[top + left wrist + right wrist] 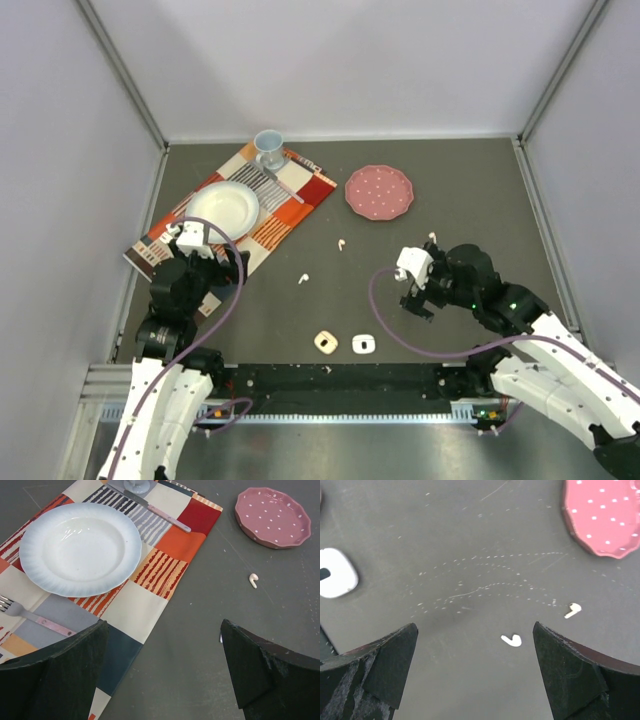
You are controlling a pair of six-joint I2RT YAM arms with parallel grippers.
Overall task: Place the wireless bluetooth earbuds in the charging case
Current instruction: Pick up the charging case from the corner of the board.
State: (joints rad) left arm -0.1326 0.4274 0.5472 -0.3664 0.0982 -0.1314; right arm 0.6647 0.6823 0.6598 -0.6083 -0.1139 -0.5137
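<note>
In the top view, one tiny pale earbud [342, 243] lies below the pink dish. A second earbud [302, 279] lies nearer the middle, and a third [432, 237] is just behind my right wrist. Two small square cases lie near the front edge, a peach case [326, 342] and a white case [364, 345]. My right gripper [416, 296] [475, 630] is open and empty, low over the table. Two earbuds [511, 640] [572, 610] lie ahead of it. The white case [335, 572] is to its left. My left gripper [218, 262] [164, 625] is open and empty by the placemat's edge, with one earbud [253, 580] far ahead.
A patterned placemat [290, 215] at the back left holds a white plate [224, 208], a blue cup [269, 148], a knife and a fork. A pink dotted dish [379, 191] sits behind the middle. White walls enclose the table, and a black rail runs along the near edge.
</note>
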